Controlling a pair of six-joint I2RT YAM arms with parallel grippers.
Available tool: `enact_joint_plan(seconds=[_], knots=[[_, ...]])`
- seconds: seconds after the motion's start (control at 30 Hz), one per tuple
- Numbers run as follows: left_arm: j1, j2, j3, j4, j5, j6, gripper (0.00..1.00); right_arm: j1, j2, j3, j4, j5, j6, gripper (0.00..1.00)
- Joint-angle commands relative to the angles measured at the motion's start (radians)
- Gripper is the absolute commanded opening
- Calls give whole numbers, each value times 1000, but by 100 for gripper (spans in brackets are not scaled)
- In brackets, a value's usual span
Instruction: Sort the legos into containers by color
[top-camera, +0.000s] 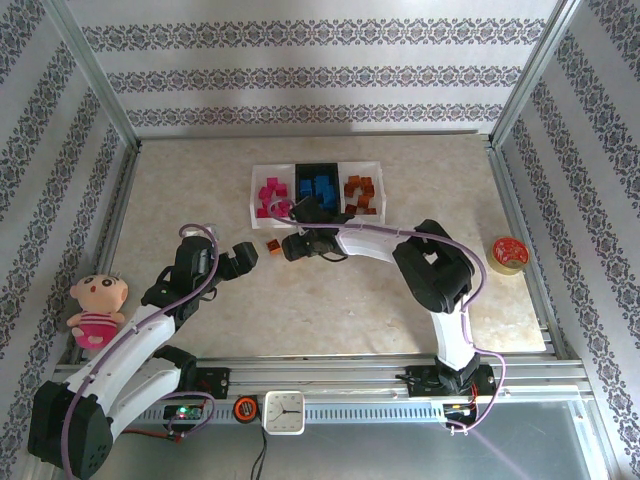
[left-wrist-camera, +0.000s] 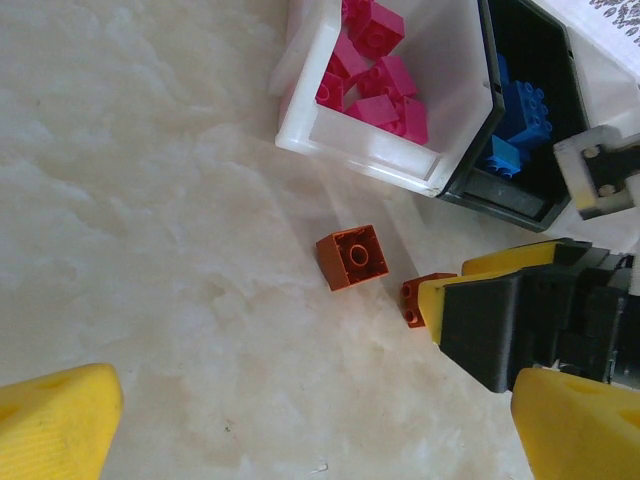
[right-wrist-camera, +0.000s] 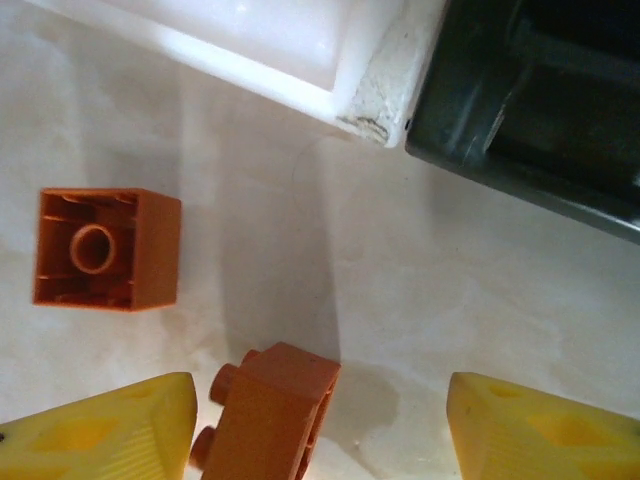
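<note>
Legos (top-camera: 271, 245): two orange-brown ones lie loose on the table (top-camera: 200, 200) just before the containers (top-camera: 252, 200). Upturned brick (right-wrist-camera: 105, 248) shows its hollow. Tipped brick (right-wrist-camera: 270, 410) lies on its side between the spread fingers of the right gripper (right-wrist-camera: 320, 425), unpinched. Right arm bends leftward, gripper low. Left gripper (left-wrist-camera: 310, 430) hangs near, jaws wide. Containers: three, holding pink, blue and orange-brown piles, overlapping and uncountable. From above, the right gripper covers the tipped brick.
</note>
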Motion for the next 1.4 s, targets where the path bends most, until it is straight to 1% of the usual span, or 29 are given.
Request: enact_joint_plan(seconds=[0.0, 0.1, 0.13, 0.2, 0.27, 0.37, 0.47, 0.57, 0.67, 0.73, 0.77, 0.87, 0.9, 0.93, 1.03, 1.1, 1.17, 1.27, 1.37], knots=[[16, 4, 8, -19, -15, 13, 100, 15, 20, 18, 1, -1, 11, 56], [18, 26, 21, -20, -3, 13, 100, 14, 5, -4, 30, -9, 7, 36], [17, 34, 27, -21, 2, 13, 100, 10, -8, -16, 41, -10, 4, 32], [18, 45, 31, -20, 7, 13, 100, -1, -49, -44, 54, -20, -1, 25], [17, 53, 28, -7, 7, 15, 100, -21, -110, -82, 67, -20, 2, 21], [20, 78, 28, 33, 21, 22, 100, -73, -225, -155, 86, 0, 15, 19], [18, 136, 46, 66, 38, 41, 100, -149, -327, -201, 77, 62, 17, 18], [16, 228, 101, 75, 50, 69, 96, -238, -355, -193, 46, 110, 28, 18], [12, 327, 150, 106, 58, 70, 95, -299, -311, -143, 34, 154, 18, 18], [6, 382, 174, 135, 49, 71, 95, -326, -250, -78, 23, 158, 10, 21], [2, 416, 187, 149, 44, 77, 95, -338, -212, -33, 7, 158, 5, 27], [-16, 515, 240, 163, 20, 101, 96, -354, -119, 94, -59, 164, -1, 62], [-29, 551, 264, 157, 2, 110, 97, -354, -113, 100, -55, 162, -2, 68], [-41, 582, 284, 154, -10, 118, 97, -353, -120, 96, -45, 156, 0, 71], [-70, 676, 333, 153, -45, 124, 94, -342, -175, 39, -3, 138, 16, 77], [-84, 729, 360, 151, -75, 116, 91, -332, -219, -7, 14, 142, 15, 79], [-89, 772, 381, 152, -81, 106, 88, -323, -263, -58, 29, 140, 17, 79], [-106, 826, 414, 152, -86, 101, 80, -317, -337, -144, 61, 135, 32, 80], [-137, 866, 440, 113, -112, 105, 68, -313, -405, -219, 82, 139, 50, 80]])
